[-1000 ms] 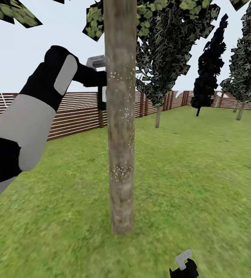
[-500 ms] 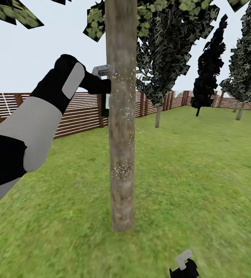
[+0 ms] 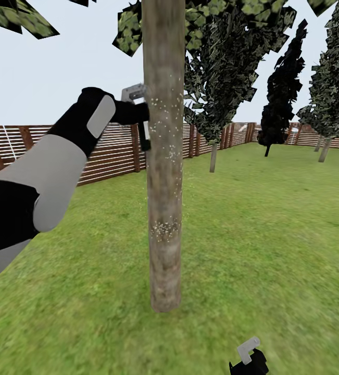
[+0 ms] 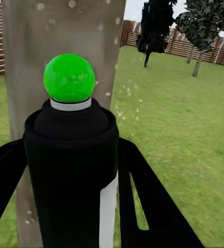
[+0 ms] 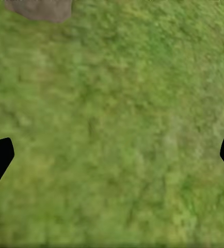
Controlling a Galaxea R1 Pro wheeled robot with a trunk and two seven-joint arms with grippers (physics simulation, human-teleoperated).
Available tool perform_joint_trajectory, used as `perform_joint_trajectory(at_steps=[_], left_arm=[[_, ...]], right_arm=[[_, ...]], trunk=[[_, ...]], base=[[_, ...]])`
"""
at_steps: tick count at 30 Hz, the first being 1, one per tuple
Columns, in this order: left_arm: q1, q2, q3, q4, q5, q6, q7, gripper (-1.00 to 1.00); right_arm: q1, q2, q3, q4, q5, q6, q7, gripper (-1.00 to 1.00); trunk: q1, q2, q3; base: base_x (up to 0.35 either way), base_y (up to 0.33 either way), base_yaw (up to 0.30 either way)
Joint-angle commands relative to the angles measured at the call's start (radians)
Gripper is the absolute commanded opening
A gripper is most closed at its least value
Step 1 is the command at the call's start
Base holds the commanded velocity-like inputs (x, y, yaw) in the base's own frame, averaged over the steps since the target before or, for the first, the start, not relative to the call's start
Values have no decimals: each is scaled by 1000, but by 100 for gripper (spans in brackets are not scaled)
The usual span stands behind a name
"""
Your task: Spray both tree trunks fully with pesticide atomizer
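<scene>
Left gripper (image 3: 138,112) raised, fingers clamped on atomizer (image 4: 70,155), green-topped nozzle just beside trunk (image 3: 164,156), white pesticide (image 3: 165,229) specks dotting bark, right gripper (image 3: 248,359) low over lawn (image 3: 273,234), fingers apart.

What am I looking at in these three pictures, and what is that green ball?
This is a simulated two-armed robot in a fenced garden. The big picture comes from a camera on its head; the other two come from cameras near each end effector. The left end effector is raised beside the tree trunk and is shut on the pesticide atomizer, a dark spray bottle. The green ball is the dot on top of that bottle, seen close up. White specks on the bark are pesticide. The right end effector hangs low and open over the lawn, holding nothing.
</scene>
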Motion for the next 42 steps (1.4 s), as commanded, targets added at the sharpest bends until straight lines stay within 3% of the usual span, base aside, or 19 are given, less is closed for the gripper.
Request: perform_joint_trajectory(at_steps=[1, 4, 6, 9, 11, 16, 24, 30, 35, 39, 42], left_arm=[[0, 0, 13, -2, 0, 0, 0, -100], [0, 1, 30, 7, -2, 0, -1, -100], [0, 1, 31, 72, -3, -4, -2, -100], [0, -14, 30, 163, -3, -51, -3, -100], [0, -32, 29, 200, -3, -72, -4, -100], [1, -51, 28, 289, -4, -148, -5, -100], [15, -58, 27, 438, -10, -273, -5, -100], [111, -58, 24, 447, -32, -331, -5, -100], [162, -60, 22, 447, -34, -340, -9, -100], [185, -64, 20, 447, -35, -394, -107, -100], [188, -78, 16, 446, -37, -407, -122, -100]], right_arm=[[0, 0, 0, 0, 0, 0, 0, 100], [0, 0, 0, 0, 0, 0, 0, 100], [0, 0, 0, 0, 0, 0, 0, 100], [0, 0, 0, 0, 0, 0, 0, 100], [0, 0, 0, 0, 0, -1, 0, 100], [0, 0, 0, 0, 0, 0, 0, 100], [0, 0, 0, 0, 0, 1, 0, 100], [0, 0, 0, 0, 0, 1, 0, 100], [0, 0, 0, 1, 0, 1, 0, 100], [0, 0, 0, 1, 0, 1, 0, 100], [0, 0, 0, 0, 0, 1, 0, 100]], trunk=[[0, 0, 0], [0, 0, 0], [0, 0, 0], [0, 0, 0], [0, 0, 0], [0, 0, 0], [0, 0, 0], [0, 0, 0], [0, 0, 0], [0, 0, 0], [0, 0, 0]], base=[[0, 0, 0], [0, 0, 0], [0, 0, 0], [-25, 0, 0], [-228, 0, 0], [-172, 0, 0], [-13, 0, 0], [0, 0, 0], [0, 0, 0], [0, 0, 0], [0, 0, 0]])
